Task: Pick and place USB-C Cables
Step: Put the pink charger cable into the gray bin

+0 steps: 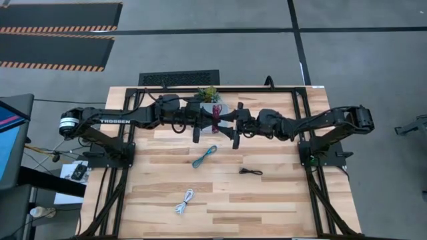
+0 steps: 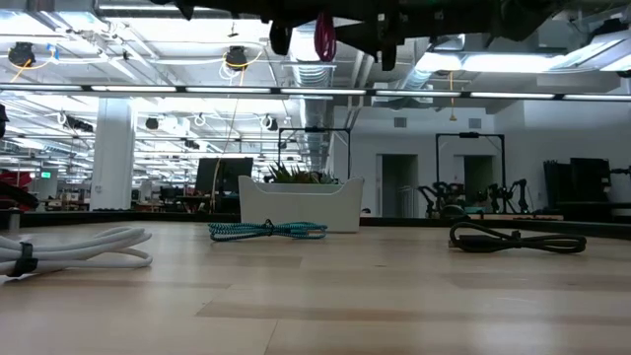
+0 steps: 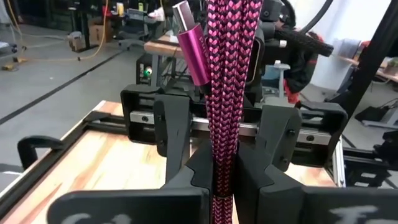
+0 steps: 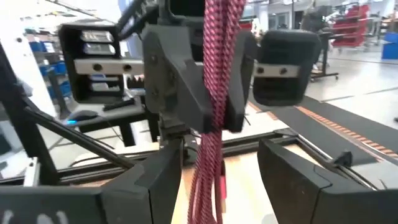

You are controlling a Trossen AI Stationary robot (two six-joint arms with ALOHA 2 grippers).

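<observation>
The dark red braided USB-C cable (image 3: pixel 225 93) hangs high above the table's far middle, with my left gripper (image 3: pixel 224 186) shut on it. My right gripper (image 4: pixel 214 186) faces it from the right, open. Its fingers stand on either side of the cable (image 4: pixel 208 155) without touching it. In the high view both grippers meet at the cable (image 1: pixel 217 115). On the table lie a teal cable (image 1: pixel 205 157), a black cable (image 1: pixel 251 172) and a white cable (image 1: pixel 185 201), each a loose bundle. My left gripper pinches the cable bundle's middle (image 3: pixel 224 163) between its two fingers, several strands together. The fingers come level from the table's left and lie across the bundle. The bundle stands upright, with one plug (image 3: pixel 189 43) above the fingers and the rest hanging below (image 2: pixel 324 37), clear of the table.
A small green plant (image 1: pixel 208 93) in a white trough (image 2: pixel 301 202) stands at the table's far edge, just behind the grippers. The black frame rails (image 1: pixel 303 133) run along the table's left and right sides. Bare wood lies in the near half around the white cable.
</observation>
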